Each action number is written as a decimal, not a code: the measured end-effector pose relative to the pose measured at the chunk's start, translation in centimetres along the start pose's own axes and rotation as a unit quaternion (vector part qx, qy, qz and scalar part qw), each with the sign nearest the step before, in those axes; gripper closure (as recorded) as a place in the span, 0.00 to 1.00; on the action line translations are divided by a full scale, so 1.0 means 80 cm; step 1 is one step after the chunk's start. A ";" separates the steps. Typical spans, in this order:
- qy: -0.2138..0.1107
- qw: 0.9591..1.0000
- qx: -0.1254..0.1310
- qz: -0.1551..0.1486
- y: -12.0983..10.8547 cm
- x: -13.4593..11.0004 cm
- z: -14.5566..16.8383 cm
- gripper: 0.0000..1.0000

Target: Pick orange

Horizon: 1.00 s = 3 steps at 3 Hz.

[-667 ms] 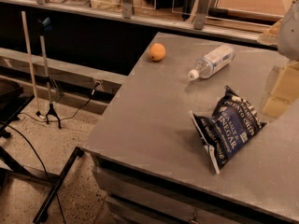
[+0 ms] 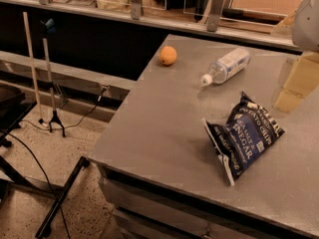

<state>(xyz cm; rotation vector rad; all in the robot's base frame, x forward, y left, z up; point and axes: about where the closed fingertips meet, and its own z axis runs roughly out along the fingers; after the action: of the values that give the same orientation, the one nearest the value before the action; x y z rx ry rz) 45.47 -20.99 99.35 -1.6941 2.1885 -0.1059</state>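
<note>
The orange (image 2: pixel 168 55) is small and round and sits on the grey table (image 2: pixel 164 128) near its far left corner. My gripper (image 2: pixel 297 81) is a beige part under a white arm section (image 2: pixel 307 19) at the right edge of the view. It hovers over the table's right side, far to the right of the orange and holding nothing that I can see. A clear plastic bottle (image 2: pixel 227 65) with a white cap lies on its side between the orange and the gripper.
A dark blue chip bag (image 2: pixel 243 134) lies on the table's front right, just below the gripper. A counter with glass panels (image 2: pixel 149 4) runs behind the table. On the floor at left are a stand (image 2: pixel 50 83), cables and a black frame (image 2: pixel 60 198).
The gripper has shifted slightly up and to the left in the view. The orange, bottle and chip bag have not moved.
</note>
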 end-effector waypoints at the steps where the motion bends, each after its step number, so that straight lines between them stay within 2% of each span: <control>1: -0.040 0.999 -0.010 0.012 -0.037 -0.033 0.005 0.00; 2: -0.088 0.995 -0.026 0.034 -0.078 -0.076 0.017 0.00; 3: -0.130 0.988 -0.040 0.068 -0.106 -0.104 0.039 0.00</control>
<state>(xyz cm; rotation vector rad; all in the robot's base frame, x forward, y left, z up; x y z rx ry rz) 56.04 -14.93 100.87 -1.4965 2.1262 0.2286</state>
